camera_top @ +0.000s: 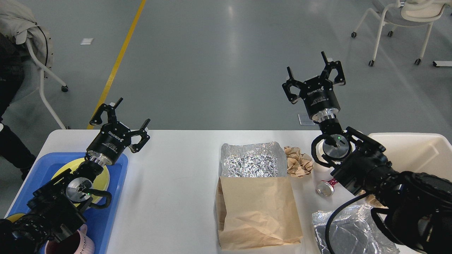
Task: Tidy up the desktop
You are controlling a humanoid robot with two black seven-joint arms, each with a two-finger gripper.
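- The left gripper (120, 118) is raised with its jaws spread wide and nothing between them.
- The right gripper (313, 76) is likewise raised, jaws wide and empty.
- The tabletop (169, 183) lies below both pairs of jaws and spans nearly the full width of the view; neither pair touches it.
- Below and behind the left jaws, a blue tray (118, 197) is seen at the tabletop's left end, carrying a yellow plate (102, 180) and a pink mug (79, 245). This portion is judged already sorted.
- Below and to the left of the right jaws, litter is noted on the tabletop: a brown paper bag (259, 208) with a foil lining (252, 160), and a crumpled paper ball (298, 161) touching its right edge.
- A small red-and-silver can (325, 187) lies on its side just beside the right arm.
- A cream bin (413, 151) stands below the right jaws, at the tabletop's right end; its contents cannot be made out.
- The task is judged partly done: the litter is not yet cleared.
- A second foil item (344, 231) is cut off by the lower edge and partly hidden by the right arm; the mug and tray are partly covered by the left arm.
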